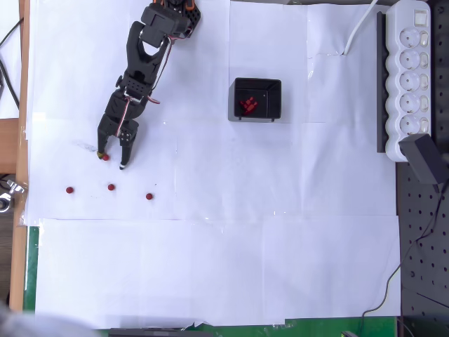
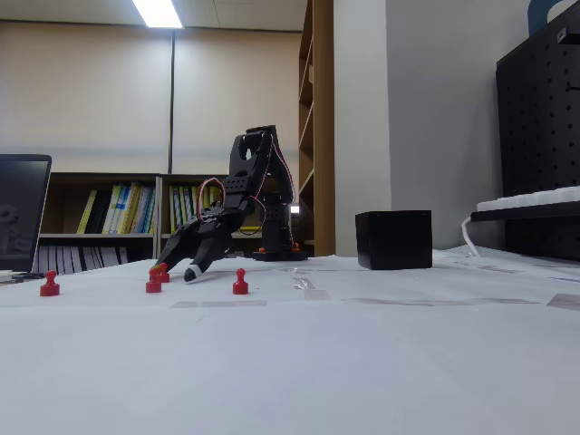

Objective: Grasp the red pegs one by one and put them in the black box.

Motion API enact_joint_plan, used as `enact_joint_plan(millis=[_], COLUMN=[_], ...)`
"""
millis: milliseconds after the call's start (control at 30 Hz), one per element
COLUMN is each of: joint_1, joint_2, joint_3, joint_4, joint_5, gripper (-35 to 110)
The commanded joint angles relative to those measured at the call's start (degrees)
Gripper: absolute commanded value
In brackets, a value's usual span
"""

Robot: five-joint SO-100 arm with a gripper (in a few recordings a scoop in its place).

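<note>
Red pegs, left to right in the overhead view: one at far left (image 1: pixel 69 189), one under the gripper (image 1: pixel 106 157), one below it (image 1: pixel 111 187), one further right (image 1: pixel 149 196). More pegs lie heaped in the box (image 1: pixel 273 95), toward the 3 o'clock side of the white paper (image 1: pixel 210 267) from the arm.

Gripper (image 1: pixel 112 160) is low over the paper, fingers pointing toward 6 o'clock, spread part-way with a clear gap. The second peg sits at the inner face of the left finger, not centred in the gap. Nothing gripped, as far as I can judge.

In the fixed view the gripper (image 2: pixel 177 271) slants down to the sheet, its white tip at the surface, a peg (image 2: pixel 162 272) right by the fingers.

Step in hand: grasp this peg. Advice:
- shift slightly toward 9 o'clock so the peg is midway between the fingers;
- close on the narrow stem under the round top, else it may squirt out;
- lift straight before swinging to the box, which is well apart from here.

Power strip (image 1: pixel 410 77) at far right, clear of the path.
</note>
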Motion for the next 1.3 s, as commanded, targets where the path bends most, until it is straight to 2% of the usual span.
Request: enact_joint_plan(millis=[0, 100, 233, 367, 500, 600, 833, 900, 1067, 1267], joint_1=[0.7, 0.7, 0.62, 0.44, -0.53, -2.55, -15.03, -21.45, -39.55, -60.91], joint_2=[0.7, 0.44, -0.62, -5.71, -16.0, -24.7, -33.84, -33.93, -42.71, -42.98], joint_3=[1.67, 1.49, 1.49, 2.02, 4.75, 10.46, 40.96, 50.27, 51.06, 50.19], joint_4=[-0.18, 0.09, 4.66, 17.23, 39.37, 60.91, 120.67, 133.42, 133.24, 129.46], joint_5=[-0.35, -0.26, -0.26, -0.53, -2.37, -4.66, -8.61, -11.43, -22.94, -35.24], gripper=[8, 0, 0, 0, 0, 0, 0, 0, 0, 0])
